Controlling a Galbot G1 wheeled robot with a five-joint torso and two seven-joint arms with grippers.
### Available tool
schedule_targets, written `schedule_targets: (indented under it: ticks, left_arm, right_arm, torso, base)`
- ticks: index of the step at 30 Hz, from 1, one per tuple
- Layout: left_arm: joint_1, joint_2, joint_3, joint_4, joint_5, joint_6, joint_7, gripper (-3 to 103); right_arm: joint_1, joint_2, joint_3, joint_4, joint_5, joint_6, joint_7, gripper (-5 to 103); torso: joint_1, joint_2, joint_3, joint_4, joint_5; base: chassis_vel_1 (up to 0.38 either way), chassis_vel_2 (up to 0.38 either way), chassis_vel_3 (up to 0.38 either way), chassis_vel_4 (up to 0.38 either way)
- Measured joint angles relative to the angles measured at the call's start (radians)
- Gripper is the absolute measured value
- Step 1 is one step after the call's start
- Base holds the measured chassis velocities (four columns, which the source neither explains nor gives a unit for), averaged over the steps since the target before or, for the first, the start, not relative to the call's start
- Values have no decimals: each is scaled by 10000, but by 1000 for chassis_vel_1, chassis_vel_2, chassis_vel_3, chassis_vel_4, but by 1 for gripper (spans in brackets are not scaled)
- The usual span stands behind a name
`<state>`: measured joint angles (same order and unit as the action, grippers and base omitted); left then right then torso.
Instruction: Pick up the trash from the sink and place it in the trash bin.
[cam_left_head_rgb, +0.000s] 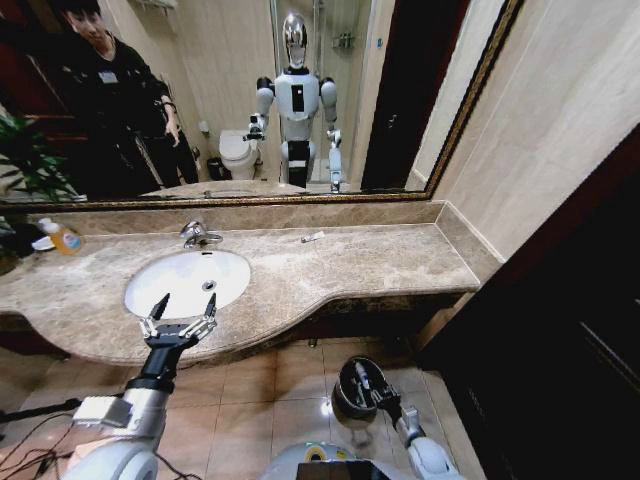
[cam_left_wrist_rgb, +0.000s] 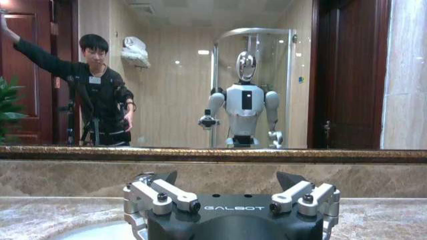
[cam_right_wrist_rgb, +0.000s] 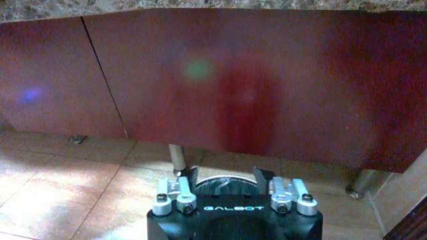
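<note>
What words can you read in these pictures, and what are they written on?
"GALBOT", in pale letters on the black body of the left gripper.
"GALBOT", again on the black body of the right gripper.
The orange soap bottle on the counter has a label, but it is too small to read.
The badge on the person's chest in the mirror is too blurred to read.

marble counter (cam_left_head_rgb: 330, 265): sink (cam_left_head_rgb: 185, 280), orange bottle (cam_left_head_rgb: 62, 237), white tube (cam_left_head_rgb: 313, 237) | floor (cam_left_head_rgb: 260, 390): bin (cam_left_head_rgb: 360, 385)
</note>
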<state>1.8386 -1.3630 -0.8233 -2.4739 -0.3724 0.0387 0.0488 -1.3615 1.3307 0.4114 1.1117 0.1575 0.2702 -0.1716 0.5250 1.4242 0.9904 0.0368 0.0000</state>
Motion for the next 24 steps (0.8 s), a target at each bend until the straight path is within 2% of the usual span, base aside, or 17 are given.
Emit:
schedule_targets:
  ticks: [2,3,6,8,10,14,24]
  left_arm:
    - [0,0,0,0,0,0,0,100]
    - [0,0,0,0,0,0,0,100]
    - [0,0,0,0,0,0,0,100]
    - [0,0,0,0,0,0,0,100]
    - [0,0,0,0,0,0,0,100]
    - [0,0,0,0,0,0,0,100]
    - [0,0,0,0,0,0,0,100]
  right_arm:
    - [-12,25,-5,4,-42,6,17,68]
    - [-12,25,-5,4,-42,6,17,68]
    - [-47,52,-7,13,-77,22,29,84]
    - [-58,53,-7,20,-80,24,29,84]
    - [-71,55,-7,30,-81,31,33,95]
    - [-81,58,-2,29,-82,46,52,100]
    - [-152,-89,-117,171,-60,48,218,100]
  torso:
    - [0,0,0,0,-1]
    - [0,0,0,0,-1]
    - [0,0,0,0,0]
    - [0,0,0,0,0]
    - [0,0,0,0,-1]
    - [0,0,0,0,-1]
    - [0,0,0,0,1]
  base:
    - [0,0,0,0]
    - [0,0,0,0]
    - [0,0,0,0]
    - [0,0,0,0]
    - [0,0,0,0]
    - [0,0,0,0]
    - [0,0,0,0]
